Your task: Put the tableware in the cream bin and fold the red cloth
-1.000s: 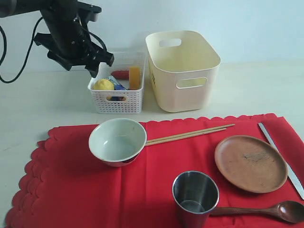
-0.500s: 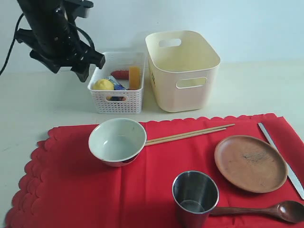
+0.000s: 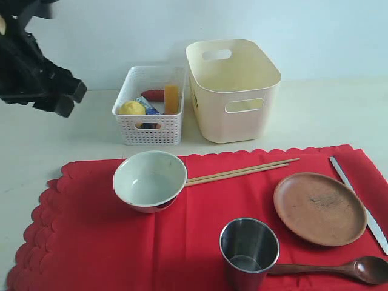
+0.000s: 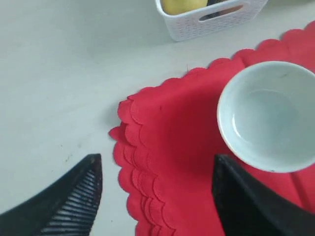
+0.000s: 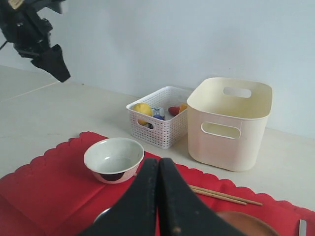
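1. Far left above the desk (image 3: 36, 139), the left pincer (image 4: 156, 162) has swung away from the basket (image 3: 148, 130). Its jaws stand well apart, holding nothing.
2. Next along, the bowl (image 3: 150, 180) sits on the cloth (image 3: 91, 242), probably the first pick.
3. Midway, chopsticks (image 3: 242, 171) and cup (image 3: 249, 248) lie on the cloth. The bin (image 3: 233, 91) behind shows nothing inside.
4. Rightward, plate (image 3: 319, 208), knife (image 3: 357, 200) and spoon (image 3: 339, 268) rest untouched. The right pincer (image 5: 157, 196) is closed tight, empty.
5. Nothing is binned yet, so folding must wait.
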Available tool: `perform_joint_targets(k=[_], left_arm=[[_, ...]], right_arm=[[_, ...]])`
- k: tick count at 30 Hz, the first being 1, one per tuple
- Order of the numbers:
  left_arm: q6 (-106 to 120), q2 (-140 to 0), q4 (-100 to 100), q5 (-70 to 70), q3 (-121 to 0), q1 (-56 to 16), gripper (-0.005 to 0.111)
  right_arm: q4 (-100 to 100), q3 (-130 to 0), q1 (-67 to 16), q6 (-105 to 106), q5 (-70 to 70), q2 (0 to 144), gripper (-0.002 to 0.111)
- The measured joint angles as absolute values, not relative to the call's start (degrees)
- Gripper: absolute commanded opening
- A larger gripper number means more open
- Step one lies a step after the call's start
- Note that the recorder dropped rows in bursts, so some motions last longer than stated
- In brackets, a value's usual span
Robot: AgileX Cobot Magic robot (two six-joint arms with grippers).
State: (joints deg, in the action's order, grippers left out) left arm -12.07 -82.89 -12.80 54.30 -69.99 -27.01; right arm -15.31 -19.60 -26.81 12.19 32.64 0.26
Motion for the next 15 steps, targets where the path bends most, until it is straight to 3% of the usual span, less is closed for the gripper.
perform_joint_targets(k=[15], left_arm=[[-11.80,-44.92,-5.37,42.50,-48.50,-27.01,0.062]], right_arm=[[-15.31,-16.88,-26.81,12.19,30.81,0.26,0.000]])
